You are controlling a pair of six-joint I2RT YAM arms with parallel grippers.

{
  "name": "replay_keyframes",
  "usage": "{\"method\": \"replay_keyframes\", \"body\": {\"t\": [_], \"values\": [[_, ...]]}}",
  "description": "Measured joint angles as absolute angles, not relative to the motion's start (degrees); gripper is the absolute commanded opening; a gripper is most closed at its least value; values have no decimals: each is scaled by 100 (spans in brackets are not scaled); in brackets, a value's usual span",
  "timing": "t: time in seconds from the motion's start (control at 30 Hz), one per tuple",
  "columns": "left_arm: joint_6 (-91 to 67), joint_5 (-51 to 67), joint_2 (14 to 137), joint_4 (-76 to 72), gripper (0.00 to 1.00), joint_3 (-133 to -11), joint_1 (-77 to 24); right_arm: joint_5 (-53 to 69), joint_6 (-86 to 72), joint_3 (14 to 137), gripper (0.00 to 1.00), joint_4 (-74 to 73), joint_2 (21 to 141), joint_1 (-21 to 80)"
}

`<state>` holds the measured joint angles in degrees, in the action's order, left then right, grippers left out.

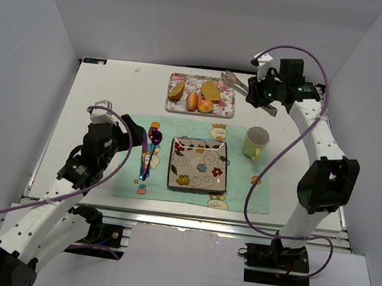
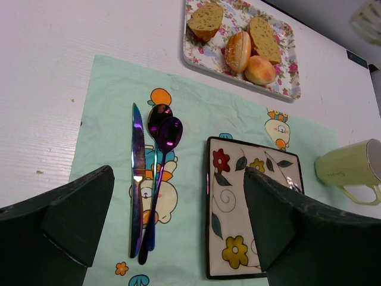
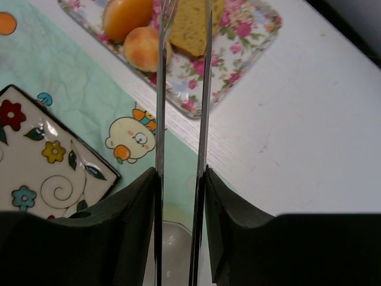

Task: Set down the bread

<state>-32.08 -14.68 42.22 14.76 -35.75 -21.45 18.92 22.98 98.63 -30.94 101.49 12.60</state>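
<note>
The bread [image 1: 192,101] [image 2: 238,51] [image 3: 127,12], an elongated golden roll, lies on the flowered tray [image 1: 228,109] [image 2: 286,89] [image 3: 238,42] beside a rounder roll [image 1: 205,105] [image 3: 141,47] and bread slices. My right gripper [image 1: 258,94] [image 3: 181,173] is shut on metal tongs [image 1: 235,82] [image 3: 205,89], whose two arms stand apart and reach over the tray's right end. Nothing shows between the tong arms. My left gripper [image 1: 117,120] [image 2: 178,214] hangs open and empty over the placemat's left part.
A square flower-patterned plate [image 1: 198,165] [image 2: 238,226] [image 3: 36,161] sits on the pale green placemat [image 1: 235,185] [image 2: 119,101]. Left of it lie a knife [image 2: 138,173] and spoons [image 2: 161,155]. A light green mug [image 1: 255,142] [image 2: 351,164] stands to the plate's right, below the right gripper.
</note>
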Motion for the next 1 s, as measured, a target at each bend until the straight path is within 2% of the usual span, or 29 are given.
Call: {"method": "replay_keyframes", "body": {"t": [0.5,1.0], "values": [[-3258,-1566,4333,1647,98,-3728,-2145,2178,2359,9933,39,-3500,10862,2132],[-3363,-1608,4377,1680,98,-3745,-2145,1859,-187,10377,46,-2847,11686,2366]]}}
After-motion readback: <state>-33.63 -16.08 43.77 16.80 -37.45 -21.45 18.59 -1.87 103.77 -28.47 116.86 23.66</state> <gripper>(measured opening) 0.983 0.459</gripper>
